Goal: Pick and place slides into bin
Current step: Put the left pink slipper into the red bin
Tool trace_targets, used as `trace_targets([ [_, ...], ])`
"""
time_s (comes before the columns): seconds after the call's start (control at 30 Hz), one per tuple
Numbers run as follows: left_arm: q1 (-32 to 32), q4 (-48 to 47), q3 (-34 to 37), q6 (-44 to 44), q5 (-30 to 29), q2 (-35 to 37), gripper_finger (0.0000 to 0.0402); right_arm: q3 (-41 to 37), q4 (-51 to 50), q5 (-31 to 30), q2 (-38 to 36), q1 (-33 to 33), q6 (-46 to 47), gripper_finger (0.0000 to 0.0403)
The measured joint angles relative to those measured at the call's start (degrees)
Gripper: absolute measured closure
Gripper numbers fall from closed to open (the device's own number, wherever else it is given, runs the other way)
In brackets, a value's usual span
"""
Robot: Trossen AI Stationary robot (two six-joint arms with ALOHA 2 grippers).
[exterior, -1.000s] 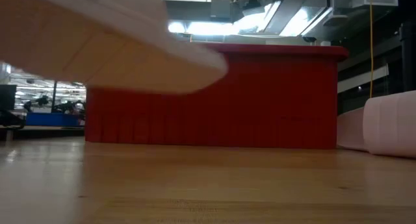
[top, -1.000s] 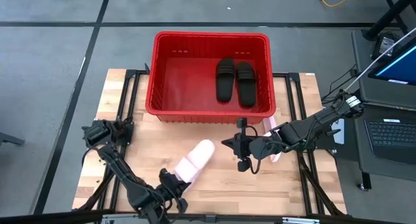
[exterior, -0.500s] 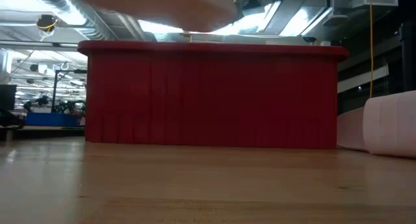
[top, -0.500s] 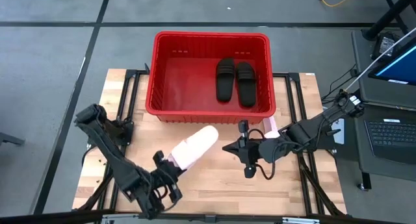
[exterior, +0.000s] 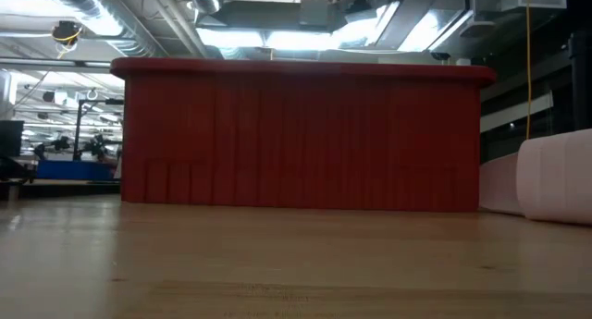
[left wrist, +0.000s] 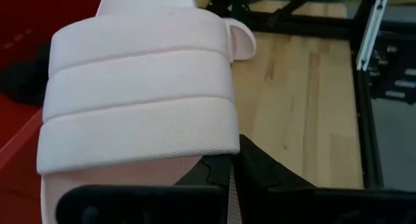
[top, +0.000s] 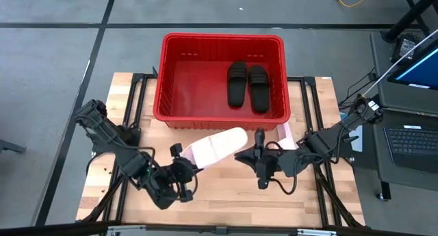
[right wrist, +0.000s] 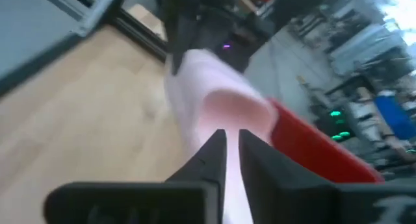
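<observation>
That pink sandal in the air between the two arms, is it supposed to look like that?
It looks odd but not damaged: the pink slide is lifted off the table, held at its toe by the left gripper, its heel pointing at the right gripper. The second pink slide lies beside the bin.

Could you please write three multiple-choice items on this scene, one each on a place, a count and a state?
1. Where are the two black slide sandals?
A. inside the red slatted plastic basket
B. on the wooden table
C. on the floor

2. How many pale pink slide sandals show?
A. one
B. two
C. four

3. The pink sandal in the left gripper is
A. flat on the table
B. lifted
C. in the basket

Answers: 1 A, they lie side by side on its floor. 2 B, one is carried and the second pink sandal lies by the right gripper. 3 B, the left jaws clamp it above the table.
</observation>
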State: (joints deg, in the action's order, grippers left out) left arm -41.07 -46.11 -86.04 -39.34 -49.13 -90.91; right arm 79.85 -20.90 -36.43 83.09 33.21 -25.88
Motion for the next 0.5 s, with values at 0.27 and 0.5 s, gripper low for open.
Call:
trace_targets([
  [0.27,3.0,0.8,0.0,5.2,8.3,0.1,0.0399,0.0,4.2,0.1,0.0,-1.5,-10.3,0.0297],
  [0.5,4.9,1.6,0.0,10.8,10.8,0.1,0.0399,0.0,6.4,0.3,0.5,-2.0,-13.9,0.0253],
])
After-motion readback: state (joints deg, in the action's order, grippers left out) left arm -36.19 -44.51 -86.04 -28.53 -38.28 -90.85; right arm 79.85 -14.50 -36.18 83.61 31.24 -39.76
